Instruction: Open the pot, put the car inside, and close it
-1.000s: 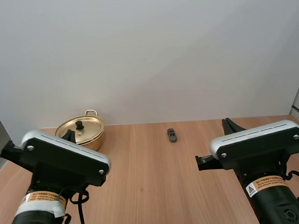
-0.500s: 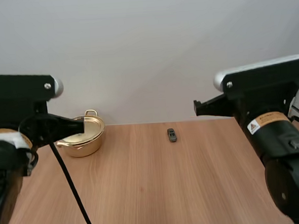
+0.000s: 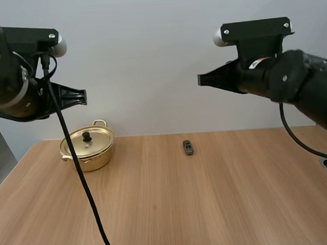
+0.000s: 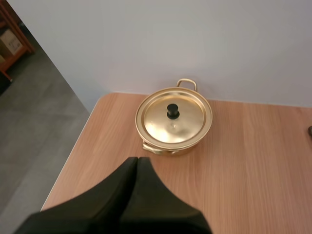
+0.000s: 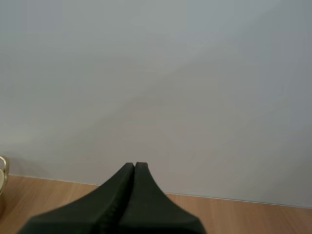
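Left gripper [image 4: 138,160], fingers closed on nothing, held high with the lidded golden pot [image 4: 174,119] ahead and below at the table's [image 3: 169,211] far-left corner, nearer to it than the likewise closed right gripper [image 5: 134,165]; toy car [image 3: 188,147] well apart to the pot's right.

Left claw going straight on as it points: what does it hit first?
Likely the wall; the shut left claw points toward it, though it could meet the pot just short of it. Depth unclear.
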